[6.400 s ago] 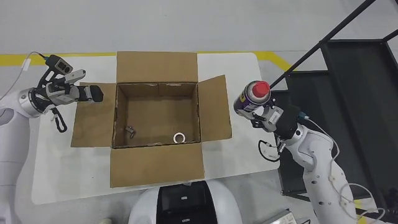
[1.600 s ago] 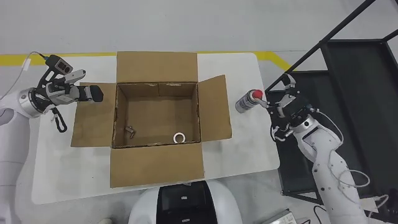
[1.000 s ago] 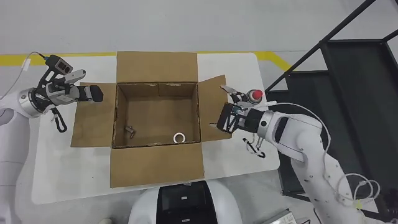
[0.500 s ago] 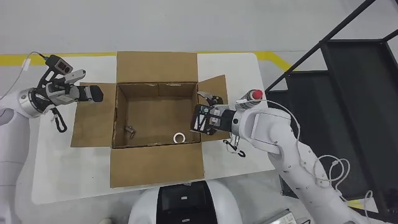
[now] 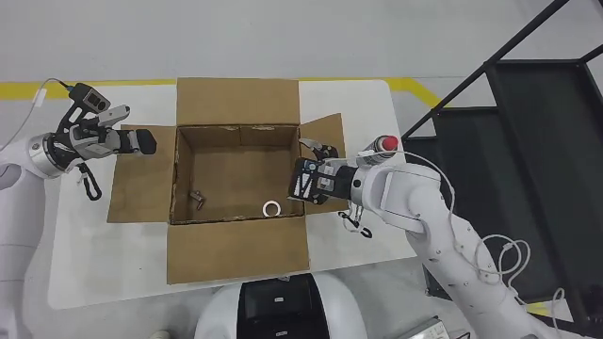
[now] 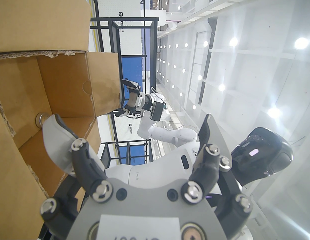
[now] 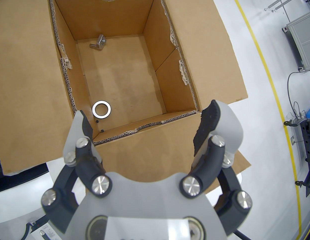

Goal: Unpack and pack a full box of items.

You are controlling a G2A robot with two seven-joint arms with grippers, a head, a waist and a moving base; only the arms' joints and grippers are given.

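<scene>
An open cardboard box [image 5: 325, 165] stands mid-table with all flaps folded out. On its floor lie a metal ring [image 5: 272, 209] [image 7: 101, 109] and a small metal bracket [image 5: 197, 195] [image 7: 98, 43]. My right gripper [image 5: 303, 168] [image 7: 145, 123] hovers open and empty over the box's right wall, looking down into the box [image 7: 207, 58]. A red-capped spray can [image 5: 382, 146] stands on the table just right of the right flap. Above the outer edge of the left flap, my left gripper [image 5: 141, 141] [image 6: 130, 123] is open and empty, facing the box [image 6: 57, 81].
The white table [image 5: 94, 245] has bare strips on the left and at the front right. A black metal rack [image 5: 528, 132] stands close off the table's right edge. A yellow floor line [image 5: 113, 83] runs behind the table.
The right gripper set the spray can down right of the box, let go and swung left over the box's right wall, holding still for the last half second. The left arm has not moved.
</scene>
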